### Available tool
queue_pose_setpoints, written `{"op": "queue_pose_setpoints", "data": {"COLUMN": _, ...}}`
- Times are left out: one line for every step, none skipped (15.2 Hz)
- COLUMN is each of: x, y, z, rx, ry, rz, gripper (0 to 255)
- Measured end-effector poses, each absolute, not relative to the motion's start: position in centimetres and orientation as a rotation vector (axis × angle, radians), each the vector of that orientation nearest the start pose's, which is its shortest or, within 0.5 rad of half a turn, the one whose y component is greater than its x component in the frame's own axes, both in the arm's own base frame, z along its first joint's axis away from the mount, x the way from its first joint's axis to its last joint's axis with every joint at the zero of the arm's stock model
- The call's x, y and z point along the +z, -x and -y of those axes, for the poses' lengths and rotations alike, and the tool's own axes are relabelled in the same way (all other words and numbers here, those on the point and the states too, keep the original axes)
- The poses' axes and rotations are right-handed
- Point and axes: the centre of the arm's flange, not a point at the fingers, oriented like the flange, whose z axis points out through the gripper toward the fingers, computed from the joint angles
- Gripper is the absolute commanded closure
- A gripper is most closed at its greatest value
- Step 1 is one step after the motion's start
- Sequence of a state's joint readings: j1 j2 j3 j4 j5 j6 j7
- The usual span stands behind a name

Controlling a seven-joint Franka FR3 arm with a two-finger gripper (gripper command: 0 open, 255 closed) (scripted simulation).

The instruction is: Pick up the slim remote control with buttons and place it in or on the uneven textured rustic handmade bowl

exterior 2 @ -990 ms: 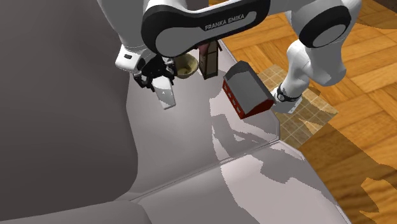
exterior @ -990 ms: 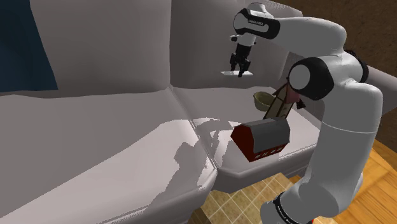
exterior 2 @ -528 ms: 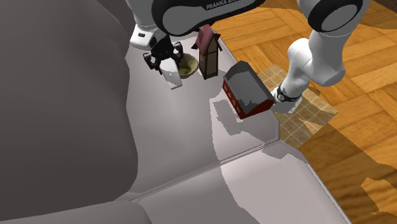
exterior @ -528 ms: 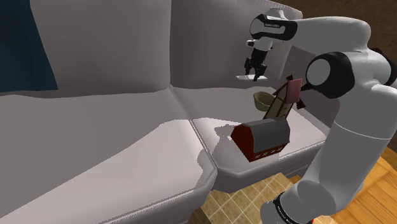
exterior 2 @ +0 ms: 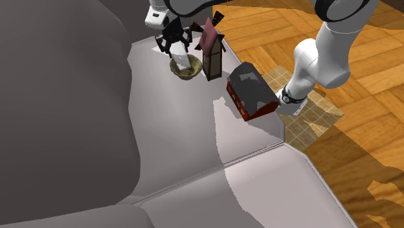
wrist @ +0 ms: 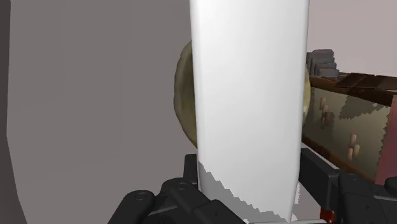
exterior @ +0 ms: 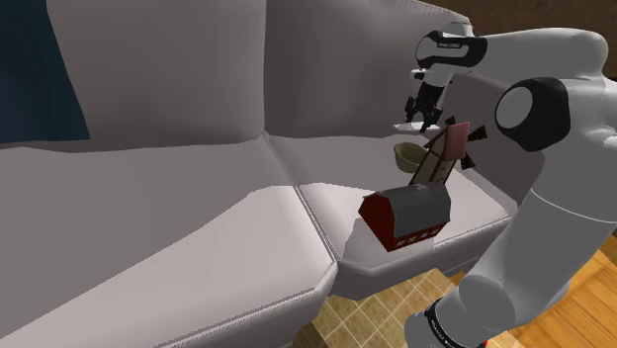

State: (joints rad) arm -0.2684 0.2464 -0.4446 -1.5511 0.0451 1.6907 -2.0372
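Observation:
My black gripper [exterior: 424,107] is shut on a slim white remote control [exterior: 410,126], which shows no buttons here. It holds the remote just above an olive-tan, rough-looking bowl [exterior: 404,154] that sits on the grey sofa seat. In the second exterior view the remote [exterior 2: 184,62] hangs from the gripper [exterior 2: 175,45] with its lower end over the bowl [exterior 2: 188,73]. In the wrist view the remote [wrist: 251,95] stands clasped in the gripper [wrist: 251,188], and the bowl's rim [wrist: 184,95] shows behind it on both sides. Whether remote and bowl touch I cannot tell.
A tall dark-brown box with a pink top [exterior: 436,158] stands right beside the bowl. A red house-shaped box with a grey roof [exterior: 406,216] lies nearer the sofa's front edge. The grey sofa backrest [exterior: 326,69] rises close behind the gripper. Wooden floor [exterior 2: 362,84] lies beyond the sofa.
The gripper has carried the remote toward the shoulder view's right, from over the bare seat to above the bowl. It stays shut on the remote.

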Motion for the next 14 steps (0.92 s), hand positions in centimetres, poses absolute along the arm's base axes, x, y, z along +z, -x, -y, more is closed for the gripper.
{"op": "queue_pose_setpoints", "data": {"x": 51.3, "y": -48.1, "z": 39.3, "rx": 0.117, "ry": 2.421, "rz": 1.887, "gripper": 255}}
{"op": "queue_pose_setpoints", "data": {"x": 51.3, "y": -47.2, "z": 40.4, "rx": 0.116, "ry": 2.422, "rz": 1.888, "gripper": 255}}
{"op": "queue_pose_setpoints", "data": {"x": 51.0, "y": -46.5, "z": 40.9, "rx": 0.116, "ry": 2.422, "rz": 1.888, "gripper": 255}}
{"op": "queue_pose_setpoints", "data": {"x": 50.7, "y": -46.3, "z": 41.1, "rx": 0.116, "ry": 2.421, "rz": 1.888, "gripper": 255}}
{"op": "queue_pose_setpoints", "data": {"x": 50.1, "y": -46.1, "z": 41.2, "rx": 0.116, "ry": 2.420, "rz": 1.888, "gripper": 255}}
{"op": "queue_pose_setpoints", "data": {"x": 49.7, "y": -46.1, "z": 41.2, "rx": 0.116, "ry": 2.420, "rz": 1.889, "gripper": 255}}
{"op": "queue_pose_setpoints", "data": {"x": 49.2, "y": -46.1, "z": 41.3, "rx": 0.116, "ry": 2.420, "rz": 1.889, "gripper": 255}}
{"op": "queue_pose_setpoints", "data": {"x": 48.6, "y": -46.1, "z": 41.2, "rx": 0.116, "ry": 2.420, "rz": 1.889, "gripper": 255}}
{"op": "queue_pose_setpoints", "data": {"x": 48.1, "y": -46.0, "z": 41.2, "rx": 0.116, "ry": 2.419, "rz": 1.889, "gripper": 255}}
{"op": "queue_pose_setpoints", "data": {"x": 47.6, "y": -46.0, "z": 41.2, "rx": 0.116, "ry": 2.419, "rz": 1.889, "gripper": 255}}
{"op": "queue_pose_setpoints", "data": {"x": 47.0, "y": -45.9, "z": 41.2, "rx": 0.116, "ry": 2.419, "rz": 1.889, "gripper": 255}}
{"op": "queue_pose_setpoints", "data": {"x": 46.4, "y": -46.0, "z": 41.2, "rx": 0.116, "ry": 2.419, "rz": 1.889, "gripper": 255}}
{"op": "queue_pose_setpoints", "data": {"x": 45.9, "y": -46.0, "z": 41.2, "rx": 0.116, "ry": 2.419, "rz": 1.889, "gripper": 255}}
{"op": "queue_pose_setpoints", "data": {"x": 45.4, "y": -46.1, "z": 41.2, "rx": 0.116, "ry": 2.419, "rz": 1.889, "gripper": 255}}
